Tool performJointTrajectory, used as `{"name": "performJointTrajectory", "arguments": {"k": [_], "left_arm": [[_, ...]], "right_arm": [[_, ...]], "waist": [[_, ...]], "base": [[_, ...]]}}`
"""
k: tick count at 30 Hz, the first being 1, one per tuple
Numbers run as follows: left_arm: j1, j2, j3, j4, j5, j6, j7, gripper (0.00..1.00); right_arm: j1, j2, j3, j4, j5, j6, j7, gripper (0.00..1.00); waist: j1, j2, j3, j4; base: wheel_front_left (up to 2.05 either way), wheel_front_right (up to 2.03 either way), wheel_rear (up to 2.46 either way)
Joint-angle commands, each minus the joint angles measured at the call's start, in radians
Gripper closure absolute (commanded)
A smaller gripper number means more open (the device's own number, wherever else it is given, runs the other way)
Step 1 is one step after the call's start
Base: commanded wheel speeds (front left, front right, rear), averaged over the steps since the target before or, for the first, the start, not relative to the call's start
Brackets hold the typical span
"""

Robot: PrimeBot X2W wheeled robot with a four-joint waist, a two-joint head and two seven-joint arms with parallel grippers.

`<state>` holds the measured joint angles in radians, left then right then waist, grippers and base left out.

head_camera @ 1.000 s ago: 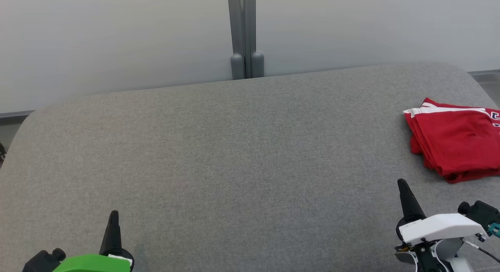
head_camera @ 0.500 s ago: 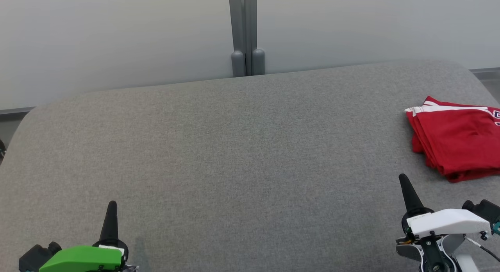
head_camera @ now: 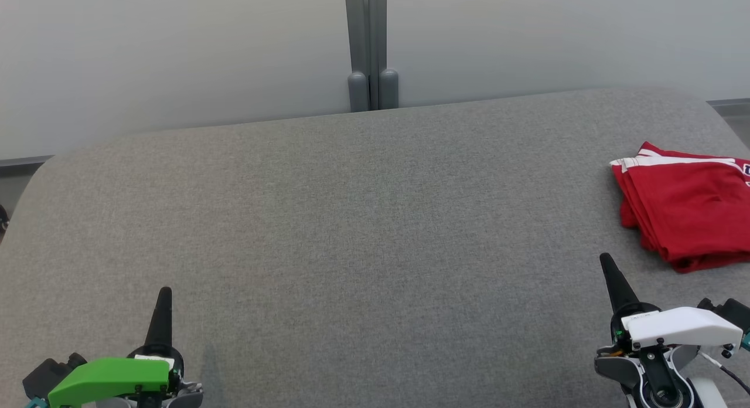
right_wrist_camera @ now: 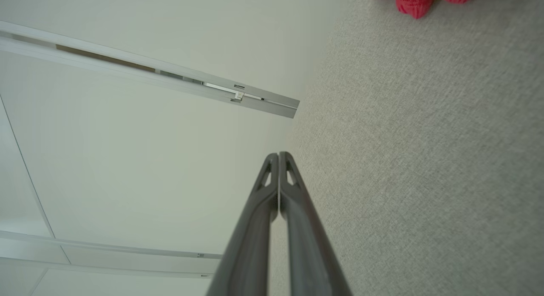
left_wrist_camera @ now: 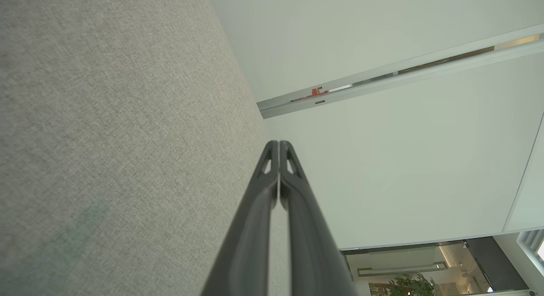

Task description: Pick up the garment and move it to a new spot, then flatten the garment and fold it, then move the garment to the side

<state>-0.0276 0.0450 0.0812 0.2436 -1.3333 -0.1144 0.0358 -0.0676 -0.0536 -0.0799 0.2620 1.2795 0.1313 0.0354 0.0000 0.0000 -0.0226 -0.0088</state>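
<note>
Garment lies folded on grey fabric surface; left gripper and right gripper fingers pressed together.

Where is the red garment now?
In the head view, the folded red garment lies at the right edge of the grey surface, beyond the right pincer.

The print on the red garment is cut off, unreadable
</note>
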Motion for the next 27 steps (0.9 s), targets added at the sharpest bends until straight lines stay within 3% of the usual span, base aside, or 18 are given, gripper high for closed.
{"name": "performJointTrajectory", "arguments": {"k": [1, 27], "left_arm": [[-0.026, 0.007, 0.006, -0.003, -0.026, -0.007, 0.007, 1.0], [-0.073, 0.008, 0.027, 0.001, -0.206, -0.016, 0.059, 1.0]], "right_arm": [[-0.021, -0.002, -0.005, -0.011, 0.026, -0.001, 0.008, 1.0], [-0.039, 0.002, -0.027, -0.018, 0.243, 0.0, 0.061, 1.0]], "waist": [[0.0, 0.0, 0.001, 0.0], [0.0, 0.0, 0.017, 0.006]], "base": [[0.0, 0.0, 0.0], [0.0, 0.0, 0.0]]}}
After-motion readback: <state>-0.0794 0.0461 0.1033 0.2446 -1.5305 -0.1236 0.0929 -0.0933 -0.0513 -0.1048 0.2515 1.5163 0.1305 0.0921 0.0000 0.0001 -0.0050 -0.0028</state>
